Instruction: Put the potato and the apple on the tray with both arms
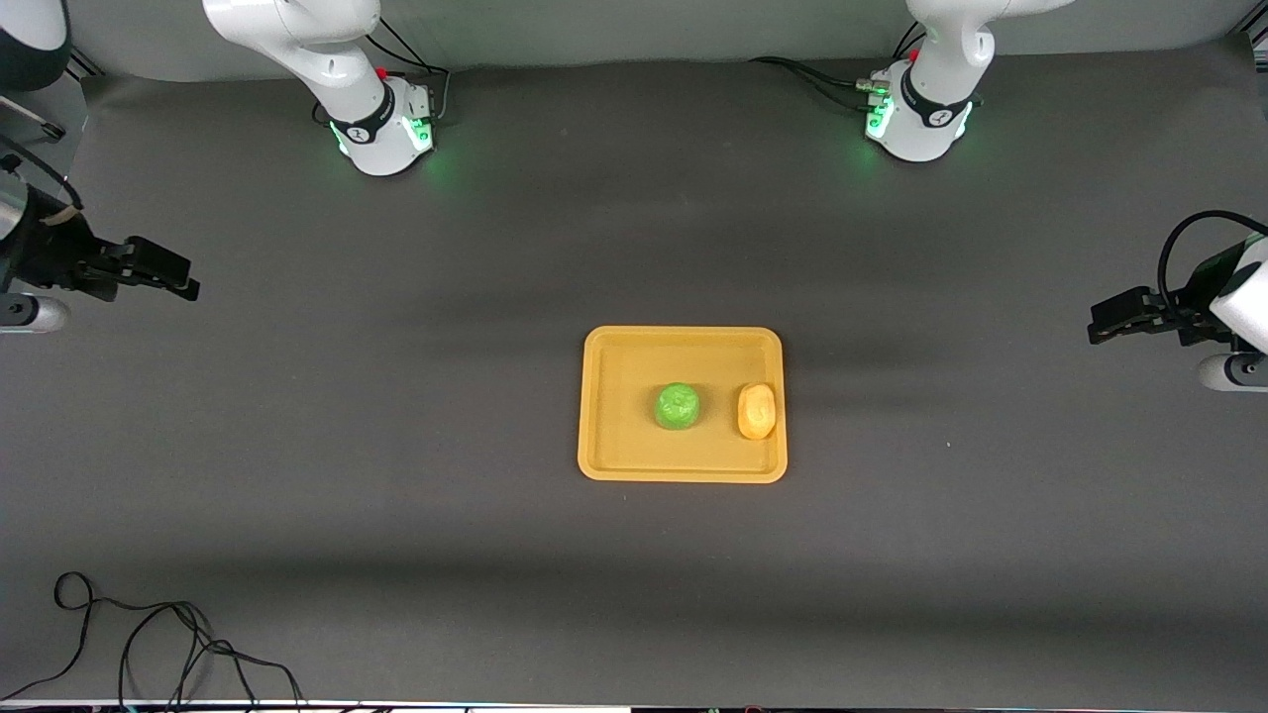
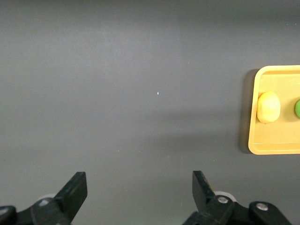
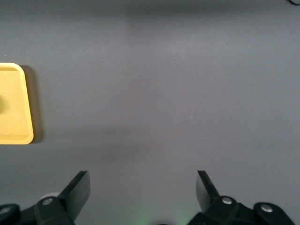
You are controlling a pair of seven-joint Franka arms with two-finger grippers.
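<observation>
The yellow-orange tray point(image 1: 619, 451) lies flat in the middle of the table. The green apple point(image 1: 678, 406) sits on it near its centre. The oval yellow-orange potato point(image 1: 757, 411) lies on it beside the apple, by the rim toward the left arm's end. The left wrist view shows the tray point(image 2: 272, 146), the potato point(image 2: 268, 107) and an edge of the apple point(image 2: 297, 108). My left gripper point(image 1: 1098, 328) is open and empty over bare mat at the left arm's end, also seen in its wrist view point(image 2: 139, 180). My right gripper point(image 1: 186, 282) is open and empty over bare mat at the right arm's end, also seen in its wrist view point(image 3: 142, 180).
A dark grey mat point(image 1: 396, 396) covers the table. A black cable point(image 1: 149, 644) lies looped at the near corner toward the right arm's end. The right wrist view shows a corner of the tray point(image 3: 14, 117).
</observation>
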